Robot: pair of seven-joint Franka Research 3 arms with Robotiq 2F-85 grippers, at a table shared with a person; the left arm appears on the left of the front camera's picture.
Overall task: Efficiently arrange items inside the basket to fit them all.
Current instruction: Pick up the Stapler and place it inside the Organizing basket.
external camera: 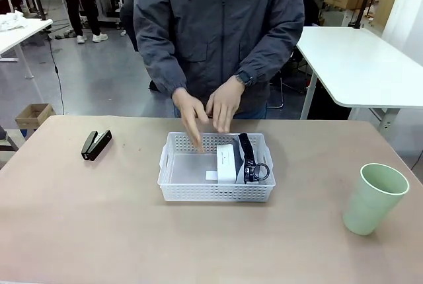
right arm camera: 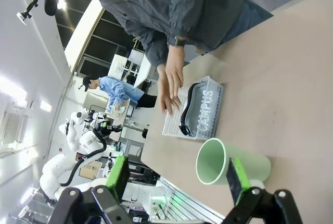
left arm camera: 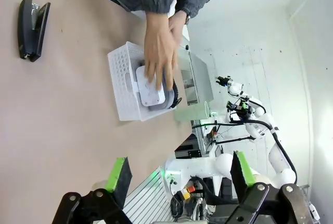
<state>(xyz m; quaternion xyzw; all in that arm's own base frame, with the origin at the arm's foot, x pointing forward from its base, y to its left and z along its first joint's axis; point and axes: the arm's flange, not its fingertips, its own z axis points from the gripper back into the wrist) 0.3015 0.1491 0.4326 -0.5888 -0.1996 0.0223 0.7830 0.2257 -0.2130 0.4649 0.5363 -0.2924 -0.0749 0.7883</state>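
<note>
Cup [external camera: 374, 198] is seen upright on table [external camera: 99, 231], right of basket [external camera: 215, 193], well apart. It's judged light, stiff, slick, so best pinched at rim. Stapler [external camera: 96, 144] is left outside, on the left. Left gripper [left arm camera: 179, 178] & right gripper [right arm camera: 178, 179]: fingers are held apart, nothing clamped.

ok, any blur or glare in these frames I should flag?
Front view: the person's hands over the basket are motion-smeared; stapler and cup are sharp, light even, shadows soft. Left wrist view: scene rolled sideways, hands slightly soft. Right wrist view: ceiling lights blown out at picture left, cup crisp.
</note>
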